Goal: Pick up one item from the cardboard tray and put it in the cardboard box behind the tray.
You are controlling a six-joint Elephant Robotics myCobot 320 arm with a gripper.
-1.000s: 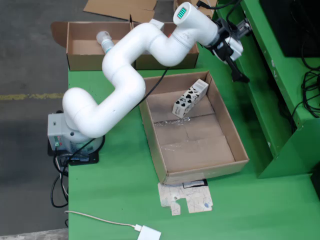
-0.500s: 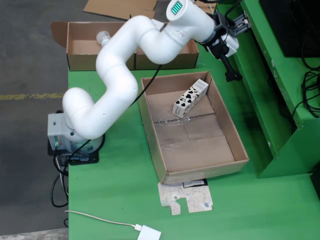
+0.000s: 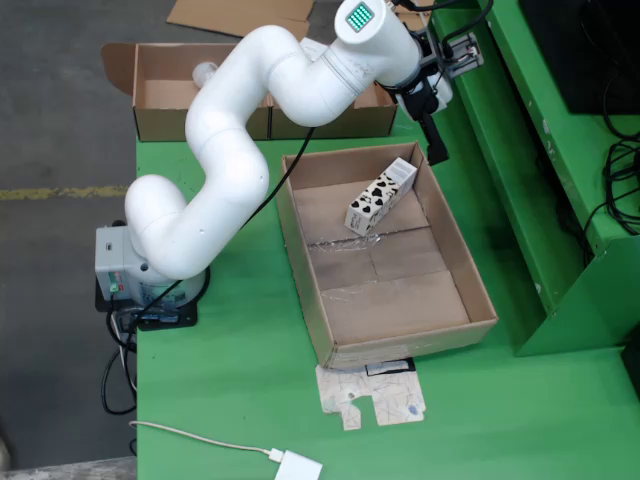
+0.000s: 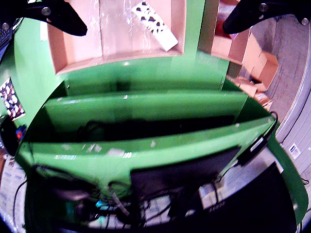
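Observation:
A cow-patterned carton (image 3: 380, 197) lies on its side in the far part of the open cardboard tray (image 3: 455, 240). Behind the tray stands the low cardboard box (image 3: 160, 118), with a pale object (image 3: 205, 72) in its left part. My gripper (image 3: 437, 145) hangs just outside the tray's far right corner, above the green table. In the wrist view the gripper (image 4: 154, 28) is open and empty, its two black fingers (image 4: 58, 14) spread wide. That view also shows the carton (image 4: 155, 24) and the tray (image 4: 116, 58) at the top.
A raised green shelf (image 3: 560, 180) with cables runs along the right of the table. A flattened printed carton (image 3: 372, 395) lies in front of the tray. A white adapter (image 3: 298, 467) with its cable lies at the near edge. A dark monitor (image 4: 194, 179) shows in the lower right of the wrist view.

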